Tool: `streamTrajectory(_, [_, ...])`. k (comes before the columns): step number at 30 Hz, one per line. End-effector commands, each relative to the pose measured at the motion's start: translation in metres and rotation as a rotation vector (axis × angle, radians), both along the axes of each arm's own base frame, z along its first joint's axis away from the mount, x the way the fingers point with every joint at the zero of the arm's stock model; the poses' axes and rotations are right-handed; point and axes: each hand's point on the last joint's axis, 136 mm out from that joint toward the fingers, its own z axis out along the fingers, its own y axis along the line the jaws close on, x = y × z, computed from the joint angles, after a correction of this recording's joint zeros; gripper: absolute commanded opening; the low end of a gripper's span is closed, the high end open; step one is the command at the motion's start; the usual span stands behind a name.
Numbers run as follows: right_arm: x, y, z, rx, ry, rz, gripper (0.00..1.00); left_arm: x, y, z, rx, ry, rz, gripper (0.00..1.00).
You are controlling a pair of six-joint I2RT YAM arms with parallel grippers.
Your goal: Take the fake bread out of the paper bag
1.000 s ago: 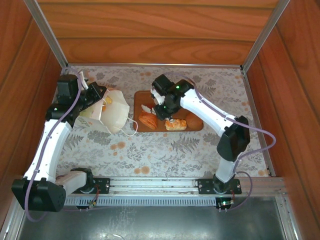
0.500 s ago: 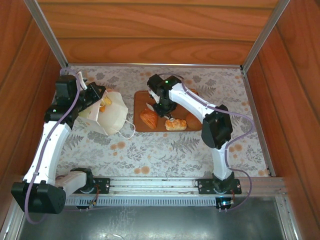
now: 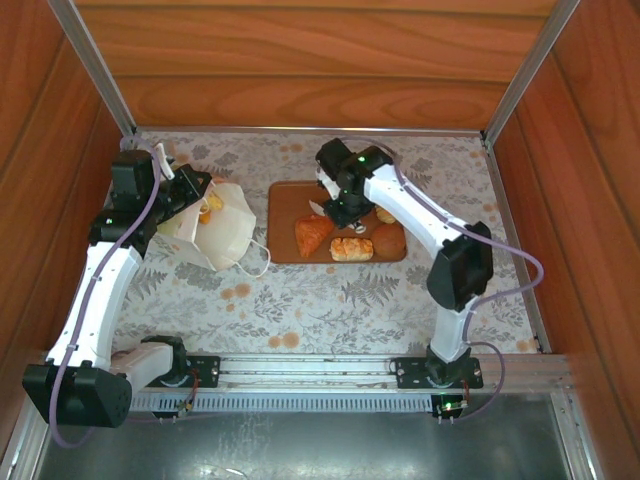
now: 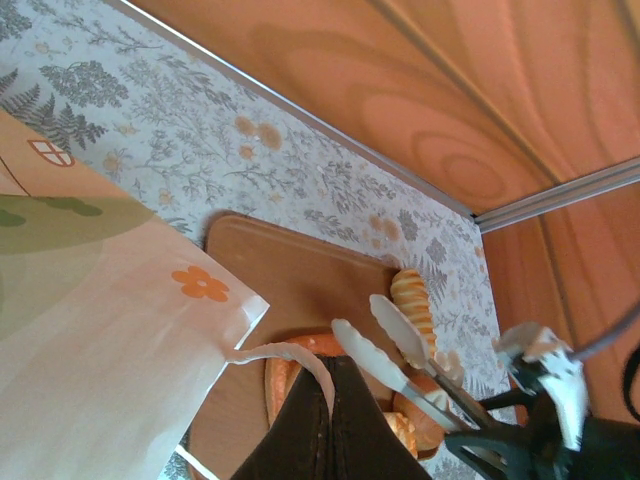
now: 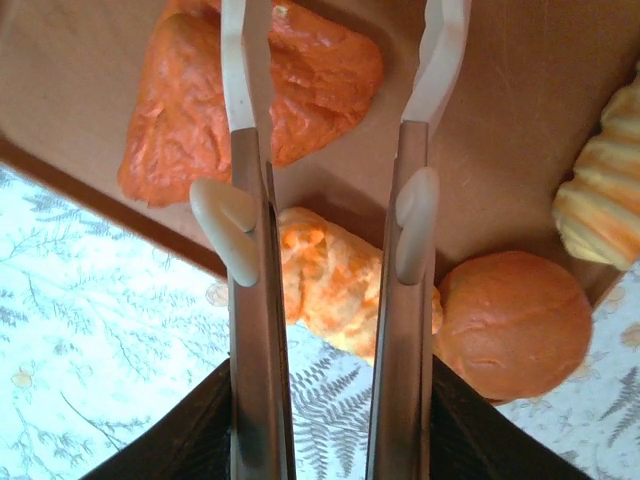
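Lying on smooth brown board [image 3: 285,205], craggy triangular fake bread [image 3: 313,235].

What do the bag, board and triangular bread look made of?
Bag: thin matte white paper, going by its creased folds. Board: smooth brown wood or wood-look plastic, I cannot tell which. Bread: probably foam or soft plastic, with a matte, pitted orange surface.

1. Flat brown rectangular board [image 3: 290,205]: lies on the cloth, long side running left to right.
2. Floral-print cloth [image 3: 320,300]: spans wall to wall.
3. Wood-panel walls [image 3: 300,70]: enclose three sides, joined at aluminium corner posts [image 3: 95,65].
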Motion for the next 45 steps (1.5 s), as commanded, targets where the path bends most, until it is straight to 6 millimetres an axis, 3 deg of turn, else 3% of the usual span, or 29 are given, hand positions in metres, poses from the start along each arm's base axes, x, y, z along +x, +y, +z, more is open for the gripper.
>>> streamTrajectory(1, [-0.016, -0.002, 0.017, 0.039, -0.056, 0.228, 0.46, -0.001, 0.002, 0.000, 0.009, -0.015, -0.004, 0.00])
streamTrajectory(4, [-0.032, -0.008, 0.014, 0.005, -0.056, 0.362, 0.47, -0.001, 0.002, -0.001, 0.008, -0.014, -0.006, 0.00])
streamTrajectory(10, [-0.052, -0.014, 0.007, -0.050, 0.007, 0.458, 0.48, 0.000, 0.003, -0.002, 0.009, -0.009, -0.001, 0.00])
streamTrajectory(18, [-0.059, -0.017, -0.011, -0.198, 0.079, 0.507, 0.48, -0.001, 0.003, -0.001, 0.007, -0.012, -0.003, 0.00])
streamTrajectory(24, [-0.046, -0.015, -0.019, -0.276, 0.029, 0.508, 0.48, -0.001, 0.004, -0.002, 0.007, -0.010, -0.001, 0.00])
streamTrajectory(32, [-0.045, 0.036, -0.012, -0.114, 0.032, 0.431, 0.46, -0.002, 0.004, -0.002, 0.006, -0.011, 0.001, 0.00])
streamTrajectory(38, [-0.038, 0.057, -0.007, -0.052, 0.110, 0.257, 0.44, -0.003, 0.005, -0.003, 0.007, -0.010, 0.005, 0.00])
streamTrajectory(41, [-0.035, 0.066, 0.004, 0.011, 0.118, 0.214, 0.44, -0.003, 0.004, -0.002, 0.003, -0.011, 0.001, 0.00])
streamTrajectory(45, [-0.012, 0.051, 0.016, 0.094, 0.082, 0.128, 0.45, -0.004, 0.005, 0.000, 0.002, -0.017, 0.000, 0.00])
